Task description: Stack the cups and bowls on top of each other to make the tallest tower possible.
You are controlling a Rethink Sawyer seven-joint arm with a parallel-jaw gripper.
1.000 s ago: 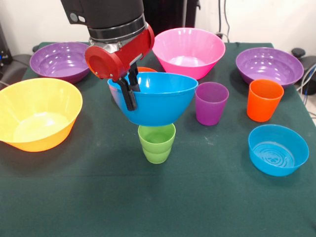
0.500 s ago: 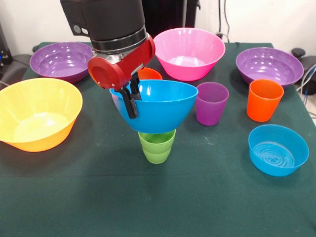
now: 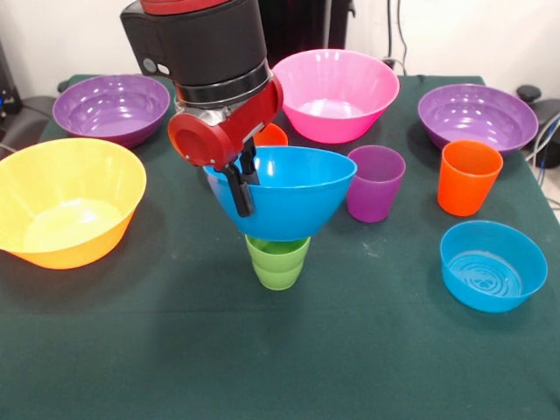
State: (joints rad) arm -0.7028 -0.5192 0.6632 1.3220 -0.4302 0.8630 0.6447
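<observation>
My gripper (image 3: 244, 179) is shut on the left rim of the medium blue bowl (image 3: 293, 194), one finger outside and one inside. The bowl tilts and its base rests on or just above the green cup (image 3: 278, 261), which stands upright at the table's middle. The purple cup (image 3: 374, 182) and orange cup (image 3: 468, 177) stand to the right. The small orange bowl (image 3: 271, 135) is partly hidden behind my gripper. The small shallow blue bowl (image 3: 493, 265) sits at the right front.
The large yellow-orange bowl (image 3: 66, 201) sits at the left. A purple bowl (image 3: 109, 107) is at the back left, another purple bowl (image 3: 477, 116) at the back right, and the pink bowl (image 3: 335, 92) at the back middle. The dark green cloth (image 3: 262, 350) covers the table.
My gripper has carried the blue bowl down and slightly right, from above the green cup to its rim. The bowl stays tilted. Nothing else moved.
</observation>
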